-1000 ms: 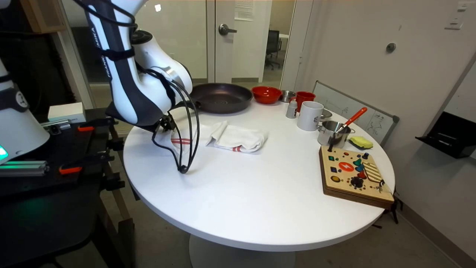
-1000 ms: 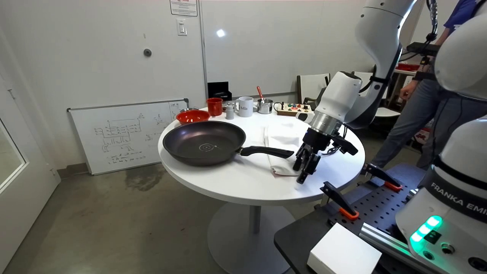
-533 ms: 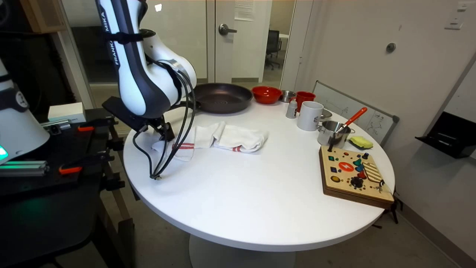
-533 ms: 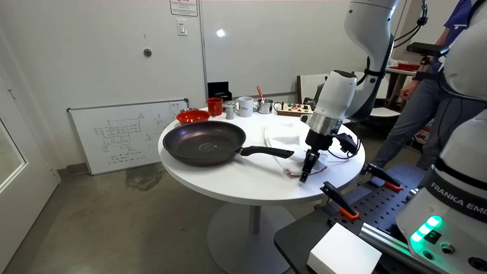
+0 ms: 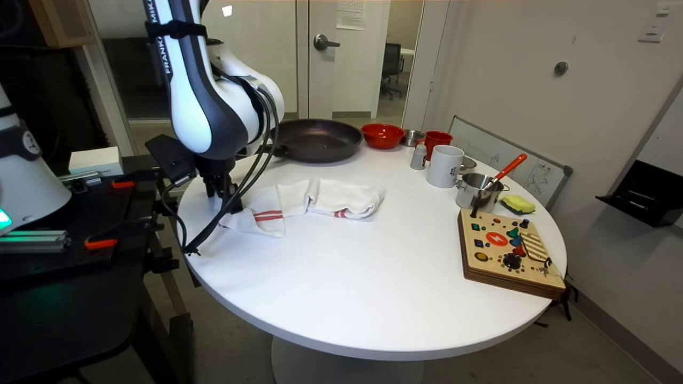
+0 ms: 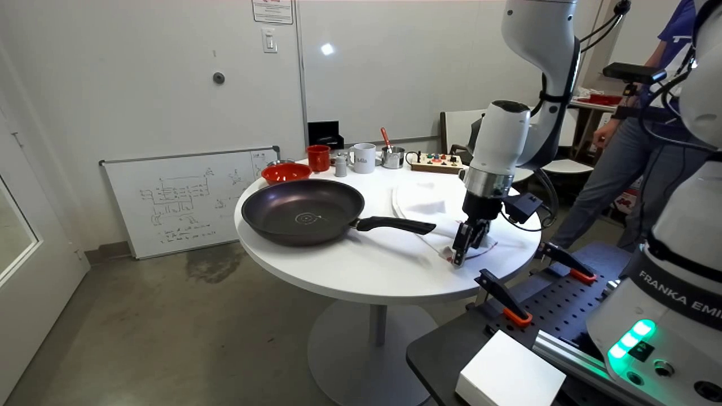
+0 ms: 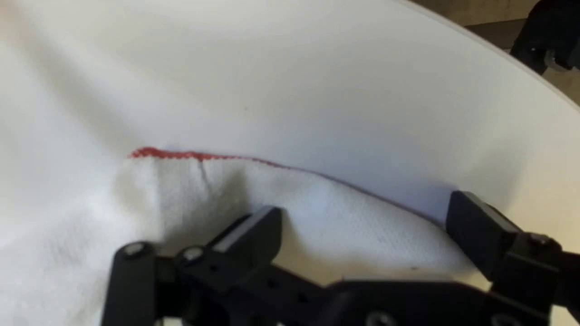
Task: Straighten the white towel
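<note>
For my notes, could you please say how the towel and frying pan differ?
The towel is red-striped white; the frying pan is dark. The towel lies creased; the pan is round. The open gripper is at the towel's end, away from the pan. Both rest on the table.

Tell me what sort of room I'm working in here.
Probably an office or meeting room used as a robot lab, though I can't be certain: a scribbled-on whiteboard leans against the wall, an office chair stands beyond the door, and a robot arm hangs over a round table.
</note>
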`<action>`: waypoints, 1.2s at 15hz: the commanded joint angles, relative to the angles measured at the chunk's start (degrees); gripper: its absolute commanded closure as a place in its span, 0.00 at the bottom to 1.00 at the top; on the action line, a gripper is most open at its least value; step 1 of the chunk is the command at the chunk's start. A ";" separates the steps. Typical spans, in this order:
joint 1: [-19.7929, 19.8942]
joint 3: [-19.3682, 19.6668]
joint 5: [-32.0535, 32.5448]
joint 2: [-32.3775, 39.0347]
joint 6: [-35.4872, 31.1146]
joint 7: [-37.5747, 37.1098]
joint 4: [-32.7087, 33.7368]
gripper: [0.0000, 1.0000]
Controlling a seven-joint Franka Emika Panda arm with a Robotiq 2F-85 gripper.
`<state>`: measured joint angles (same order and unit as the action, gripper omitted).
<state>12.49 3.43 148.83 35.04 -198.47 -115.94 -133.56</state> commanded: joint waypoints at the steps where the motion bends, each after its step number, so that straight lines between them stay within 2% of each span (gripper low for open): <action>1: -5.00 5.38 -0.01 -0.84 -0.07 -5.83 0.01 0.00; 4: -7.43 8.14 -0.01 -1.86 -0.08 -8.08 0.41 0.00; 5: -5.39 5.49 -0.01 -0.88 -0.02 -6.07 0.06 0.00; 13: -5.66 5.79 0.03 -0.99 0.08 -6.21 0.08 0.00; 18: 4.70 -2.21 0.01 -2.84 0.09 -9.73 -5.60 0.00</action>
<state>11.75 4.98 148.84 34.03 -198.38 -123.40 -135.51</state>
